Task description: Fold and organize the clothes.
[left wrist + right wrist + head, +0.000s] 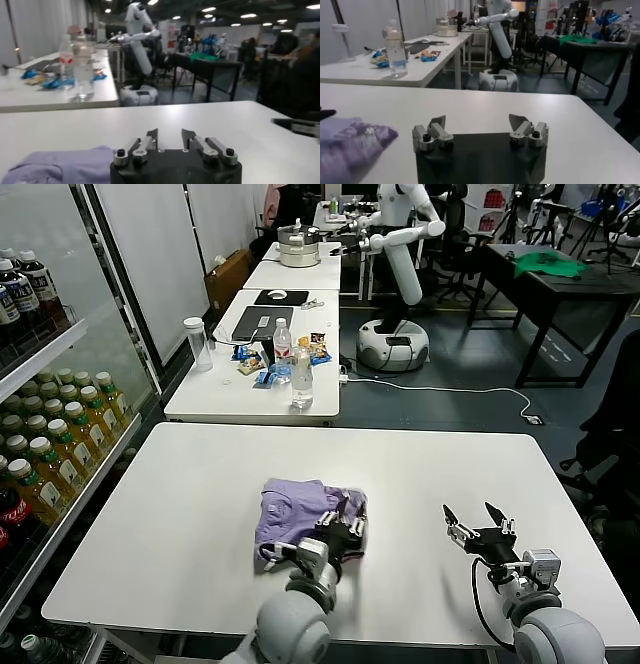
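The lavender T-shirt (298, 509) lies bunched in a rough fold near the middle of the white table (450, 469). My left gripper (345, 529) is open and empty, low at the shirt's near right edge. In the left wrist view the fingers (169, 136) stand apart over bare table, with the shirt (60, 165) beside them. My right gripper (477, 519) is open wide and empty over bare table, to the right of the shirt. In the right wrist view it (479, 122) shows with the shirt (350, 145) off to one side.
A second white table behind holds water bottles (302, 379), snacks and a laptop. A drinks shelf (40, 454) runs along the left. A white robot (400, 284) stands farther back. A green cloth (548, 264) lies on a dark table at back right.
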Tool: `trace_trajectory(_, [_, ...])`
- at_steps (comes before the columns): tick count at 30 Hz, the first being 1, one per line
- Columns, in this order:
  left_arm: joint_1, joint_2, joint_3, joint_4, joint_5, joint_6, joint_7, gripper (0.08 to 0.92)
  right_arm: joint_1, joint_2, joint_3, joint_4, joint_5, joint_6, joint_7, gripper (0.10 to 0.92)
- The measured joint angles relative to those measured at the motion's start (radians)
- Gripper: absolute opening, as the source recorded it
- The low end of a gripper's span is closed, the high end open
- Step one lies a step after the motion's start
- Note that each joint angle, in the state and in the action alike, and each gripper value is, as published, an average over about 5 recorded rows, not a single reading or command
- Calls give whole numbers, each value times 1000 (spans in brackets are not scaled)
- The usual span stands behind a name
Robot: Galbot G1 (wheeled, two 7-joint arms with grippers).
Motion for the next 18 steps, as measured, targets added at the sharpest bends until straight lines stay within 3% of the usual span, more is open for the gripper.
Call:
trace_trajectory(6, [42, 7, 9, -37, 37, -64, 17, 634, 29, 15, -38, -16, -10, 4, 11, 823])
trace_trajectory(11, [95, 37, -68, -87, 52, -114, 18, 772, 74, 40, -114, -43, -33, 5, 33, 823])
trace_trajectory(18, [194, 114, -246, -130, 62, -178, 4, 822, 155, 100, -249, -120, -76, -2, 79, 823])
